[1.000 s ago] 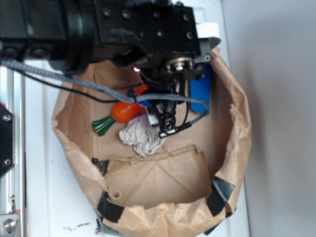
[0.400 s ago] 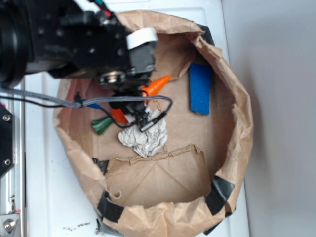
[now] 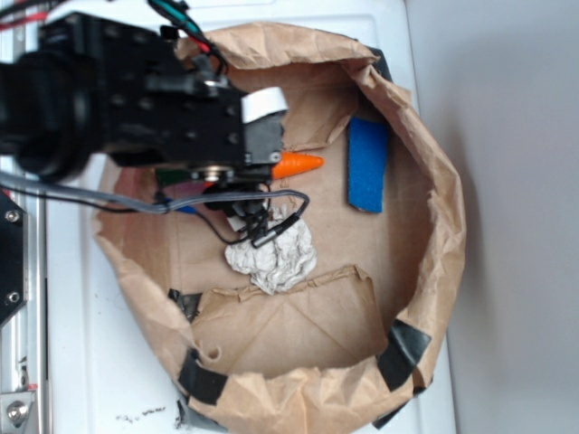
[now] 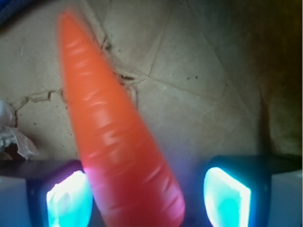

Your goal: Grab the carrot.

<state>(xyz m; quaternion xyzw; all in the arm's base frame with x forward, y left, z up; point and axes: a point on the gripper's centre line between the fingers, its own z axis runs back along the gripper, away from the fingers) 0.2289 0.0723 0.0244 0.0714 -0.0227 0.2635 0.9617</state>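
Carrot (image 4: 120,142) is sitting btwn the fingers (image 4: 226,196), tapered end pointing away from the wrist cam, long axis running out past the tips and leaning slightly left. In the exterior view only the orange tip (image 3: 298,165) is poking out right of the gripper (image 3: 237,190), above the paper-bag floor (image 3: 362,244). Fingers are part-open w/ a gap on the right pad; can't tell if they're actually clamping it. Paper ball (image 3: 271,258) is lying just below.

Glossy orange carrot (image 4: 118,142), brown paper bag (image 3: 434,226), blue flat piece (image 3: 367,165), whitish crumpled paper ball (image 3: 271,258), black claw (image 3: 258,226).
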